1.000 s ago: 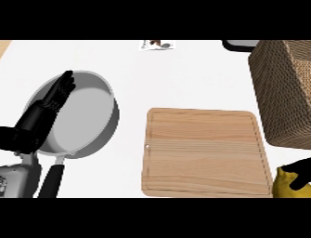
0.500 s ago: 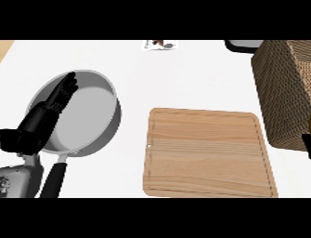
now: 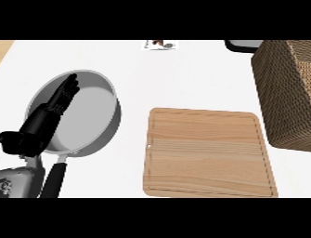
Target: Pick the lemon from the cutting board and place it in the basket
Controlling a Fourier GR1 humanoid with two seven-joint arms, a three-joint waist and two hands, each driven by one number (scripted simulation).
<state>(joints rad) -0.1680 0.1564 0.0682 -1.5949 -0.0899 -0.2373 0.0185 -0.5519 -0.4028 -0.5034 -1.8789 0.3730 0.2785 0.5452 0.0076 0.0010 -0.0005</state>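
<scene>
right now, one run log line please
left hand: open, over frying pan | right hand, lemon: not in view | cutting board: bare | wicker basket: beside board

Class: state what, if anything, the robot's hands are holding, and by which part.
The black left hand, fingers straight over the round grey frying pan, holds nothing. The right hand is out of view, so its hold cannot be told.

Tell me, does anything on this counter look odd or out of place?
Nothing is spilled or broken. The one oddity: the left hand stretches with straight fingers over the pan, at the left. The cutting board has nothing on it, and the basket stands upright beside it.
</scene>
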